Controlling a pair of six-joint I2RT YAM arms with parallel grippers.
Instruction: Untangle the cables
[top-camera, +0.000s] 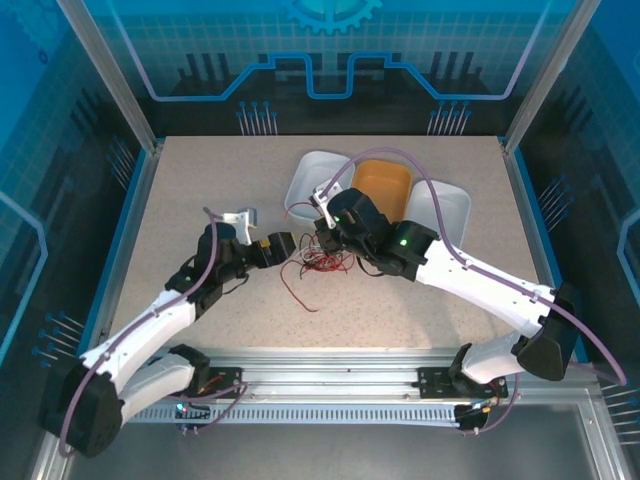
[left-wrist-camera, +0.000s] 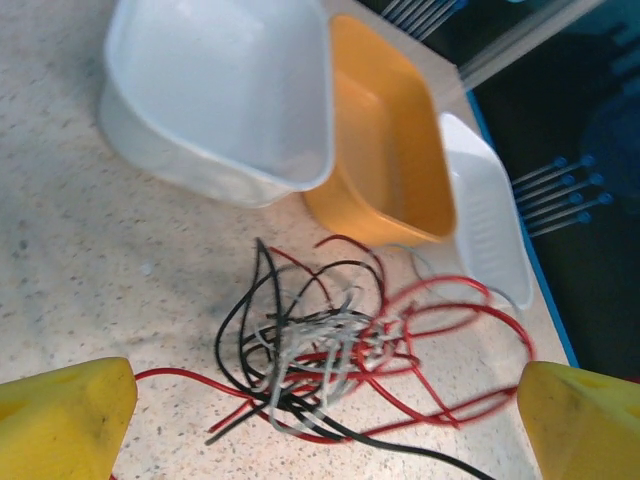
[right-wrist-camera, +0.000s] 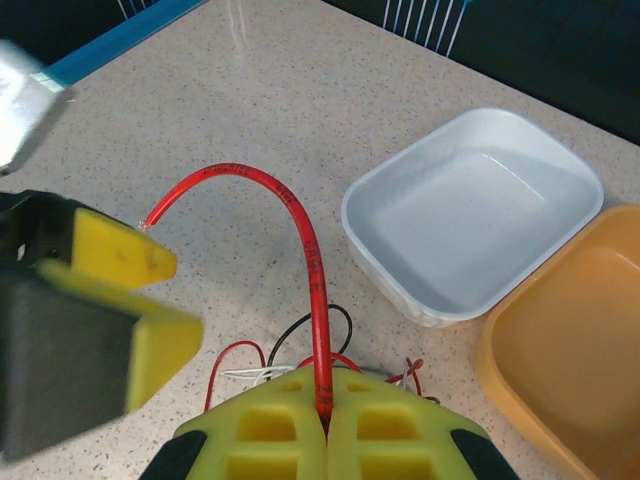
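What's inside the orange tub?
From the left wrist view, the orange tub shows just its bare bottom and walls. Its left corner hides behind the big white tub, so that bit can't be checked.

A robot lab cell: aluminium frame (top-camera: 113, 70), blue panels (top-camera: 330, 50), speckled table (top-camera: 200, 200).

R gripper (right-wrist-camera: 325, 388) fingers (right-wrist-camera: 265, 425) clamped on red wire (right-wrist-camera: 303, 232); white tray (right-wrist-camera: 392, 276) beside orange tray (right-wrist-camera: 570, 375) on bench (right-wrist-camera: 300, 90).
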